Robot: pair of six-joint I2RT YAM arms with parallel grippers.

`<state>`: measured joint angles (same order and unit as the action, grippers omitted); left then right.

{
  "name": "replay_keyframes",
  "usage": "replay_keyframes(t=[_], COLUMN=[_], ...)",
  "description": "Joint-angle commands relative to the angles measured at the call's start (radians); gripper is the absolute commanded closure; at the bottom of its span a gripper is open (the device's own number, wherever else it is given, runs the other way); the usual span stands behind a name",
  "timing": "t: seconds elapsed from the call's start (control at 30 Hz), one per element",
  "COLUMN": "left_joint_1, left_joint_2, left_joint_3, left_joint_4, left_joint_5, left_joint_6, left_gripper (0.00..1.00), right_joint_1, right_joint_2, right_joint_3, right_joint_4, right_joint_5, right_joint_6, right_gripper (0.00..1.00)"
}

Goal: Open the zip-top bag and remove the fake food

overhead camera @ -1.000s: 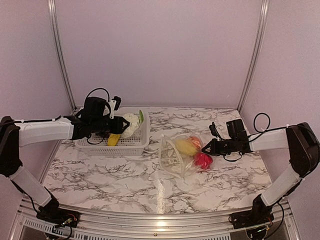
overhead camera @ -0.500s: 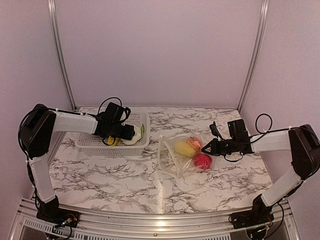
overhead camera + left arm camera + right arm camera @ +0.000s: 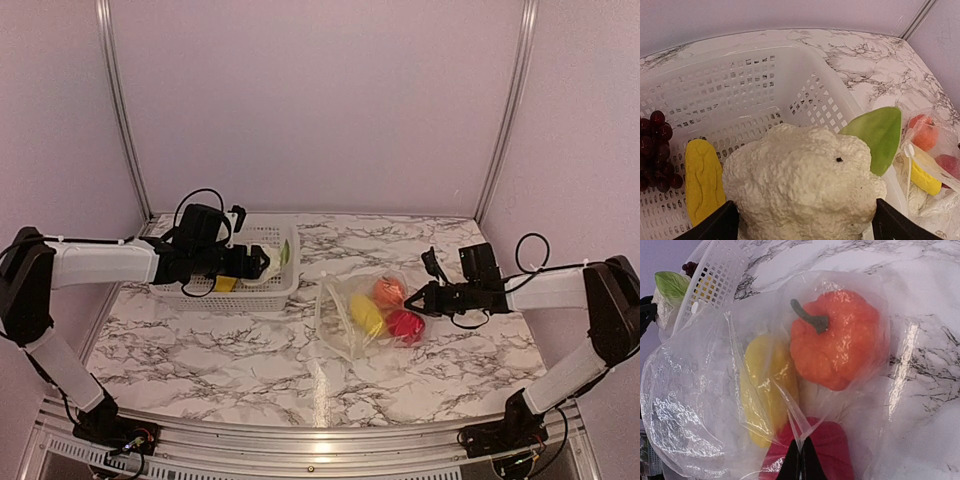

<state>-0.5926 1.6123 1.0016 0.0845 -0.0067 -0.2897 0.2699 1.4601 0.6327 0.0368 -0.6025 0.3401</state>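
The clear zip-top bag [image 3: 345,320] lies on the marble table right of centre. Inside it are fake food pieces: an orange pepper [image 3: 840,345], a yellow piece [image 3: 767,390] and a red piece [image 3: 820,450]. My right gripper [image 3: 801,452] is shut on a pinched fold of the bag's film [image 3: 790,415] at its right side [image 3: 418,300]. My left gripper [image 3: 802,215] stands open inside the white basket [image 3: 740,90], its fingers either side of the white cauliflower [image 3: 800,185], which lies against the basket's right wall. Dark grapes [image 3: 655,150] and another yellow piece [image 3: 702,180] lie in the basket.
The white perforated basket [image 3: 230,295] stands at the back left of the table, close to the bag's left edge. The cauliflower's green leaf [image 3: 880,135] sticks out over its right wall. Metal frame posts [image 3: 120,110] rise at the back corners.
My left gripper has opened wide around the cauliflower in the basket and has moved down a little. The food in the bag has shifted; the right gripper keeps its pinch.
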Motion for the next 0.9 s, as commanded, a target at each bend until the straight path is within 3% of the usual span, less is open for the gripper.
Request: replay_keyframes(t=[0.0, 0.23, 0.4, 0.5, 0.6, 0.87], left_joint_1=[0.002, 0.001, -0.025, -0.087, -0.173, -0.327], left_joint_2=[0.033, 0.103, -0.027, -0.102, -0.127, 0.005], left_joint_3=[-0.016, 0.065, -0.049, -0.114, -0.155, -0.155], left_joint_4=[0.045, 0.037, 0.163, 0.199, 0.215, 0.312], left_joint_5=[0.011, 0.035, 0.069, 0.081, 0.102, 0.123], left_joint_6=[-0.010, 0.007, -0.031, -0.047, -0.093, -0.241], left_gripper=[0.04, 0.01, 0.04, 0.09, 0.22, 0.47], right_joint_1=[-0.011, -0.011, -0.011, -0.011, -0.011, -0.011], right_joint_2=[-0.020, -0.026, -0.032, -0.041, -0.052, -0.077], right_joint_3=[-0.013, -0.013, -0.008, -0.012, -0.022, -0.062], right_joint_4=[0.021, 0.021, 0.013, 0.010, 0.008, 0.020], right_joint_5=[-0.014, -0.011, -0.018, -0.024, -0.026, -0.041], right_joint_6=[0.006, 0.011, 0.008, 0.008, 0.009, 0.016], right_gripper=[1.00, 1.00, 1.00, 1.00, 1.00, 1.00])
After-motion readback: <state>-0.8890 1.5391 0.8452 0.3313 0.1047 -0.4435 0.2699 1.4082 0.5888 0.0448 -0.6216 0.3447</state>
